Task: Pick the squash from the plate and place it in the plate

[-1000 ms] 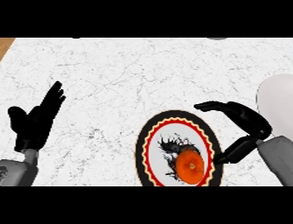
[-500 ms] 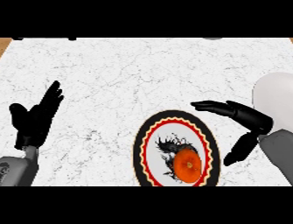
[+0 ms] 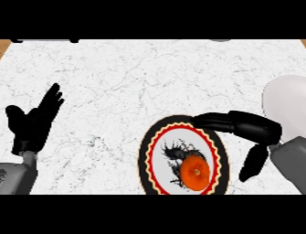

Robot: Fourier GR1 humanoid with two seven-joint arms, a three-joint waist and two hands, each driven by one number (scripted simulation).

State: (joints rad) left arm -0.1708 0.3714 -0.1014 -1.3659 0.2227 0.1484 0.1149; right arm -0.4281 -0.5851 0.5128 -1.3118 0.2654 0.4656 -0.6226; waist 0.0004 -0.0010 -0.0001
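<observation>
An orange squash (image 3: pixel 196 172) lies on a patterned plate (image 3: pixel 154 151) with a black and red rim, at the front centre of the counter. My right hand (image 3: pixel 246 127) hovers over the plate's far right rim, fingers extended toward the left and thumb hanging down beside the plate, open and holding nothing. A plain white plate (image 3: pixel 295 103) sits at the right edge, partly hidden behind my right forearm. My left hand (image 3: pixel 34 121) rests open at the left, fingers up, away from both plates.
The white marble counter (image 3: pixel 148 77) stretches to the back, with wooden floor showing at both far corners. Dark objects sit along the back edge, too cut off to identify.
My right hand has moved left and a little down, its fingers now reaching over the patterned plate's rim. The squash and my left hand have stayed put.
</observation>
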